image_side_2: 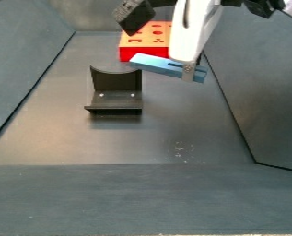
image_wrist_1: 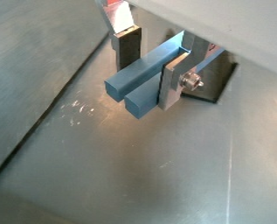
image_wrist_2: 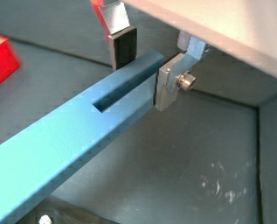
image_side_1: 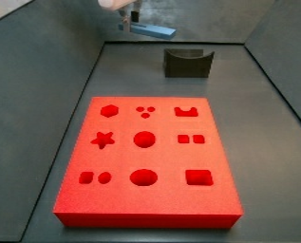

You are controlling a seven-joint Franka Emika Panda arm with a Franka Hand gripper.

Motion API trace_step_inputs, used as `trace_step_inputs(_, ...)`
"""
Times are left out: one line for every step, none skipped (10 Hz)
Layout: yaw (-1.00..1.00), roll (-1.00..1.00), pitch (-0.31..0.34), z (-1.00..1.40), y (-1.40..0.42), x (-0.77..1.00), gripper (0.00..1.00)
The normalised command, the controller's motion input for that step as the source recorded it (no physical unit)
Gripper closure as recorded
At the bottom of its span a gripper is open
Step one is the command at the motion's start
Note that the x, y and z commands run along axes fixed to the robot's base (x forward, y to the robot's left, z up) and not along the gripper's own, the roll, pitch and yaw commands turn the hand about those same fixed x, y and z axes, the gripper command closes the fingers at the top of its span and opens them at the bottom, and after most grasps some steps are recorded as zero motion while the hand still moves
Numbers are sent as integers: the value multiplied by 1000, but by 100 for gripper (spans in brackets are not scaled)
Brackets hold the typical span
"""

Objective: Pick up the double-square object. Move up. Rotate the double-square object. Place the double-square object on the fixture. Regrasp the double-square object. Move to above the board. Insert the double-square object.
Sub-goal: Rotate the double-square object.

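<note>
My gripper (image_wrist_1: 148, 83) is shut on the double-square object (image_wrist_1: 138, 80), a blue-grey bar with a groove along its top. The bar sticks out sideways from between the silver fingers (image_wrist_1: 173, 87) and is also seen in a wrist view (image_wrist_2: 71, 140). In both side views the gripper (image_side_2: 185, 57) holds the bar (image_side_2: 164, 66) (image_side_1: 150, 31) in the air, roughly level, to the side of the fixture. The fixture (image_side_2: 113, 89) (image_side_1: 187, 62), a dark block with a U-shaped notch, stands on the floor. The red board (image_side_1: 146, 157) with shaped cutouts lies flat and also shows in a side view (image_side_2: 149, 41).
Grey bin walls (image_side_1: 64, 66) slope up around the floor. A corner of the red board (image_wrist_2: 1, 57) shows in a wrist view. The dark fixture (image_wrist_1: 217, 77) shows behind the gripper's finger in a wrist view.
</note>
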Motion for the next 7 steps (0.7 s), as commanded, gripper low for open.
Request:
trace_step_inputs(-1000,-1,-2,-17,15,11,100)
trace_step_inputs(-1000,-1,-3,-17,15,11,100)
trace_step_inputs(-1000,-1,-3,-17,16,11,100)
trace_step_inputs(-1000,-1,-3,-17,16,11,100)
trace_step_inputs(-1000,-1,-3,-17,16,11,100)
trace_step_inputs(-1000,-1,-4,-17,16,11,100)
trace_step_inputs(-1000,-1,-4,-17,16,10,100)
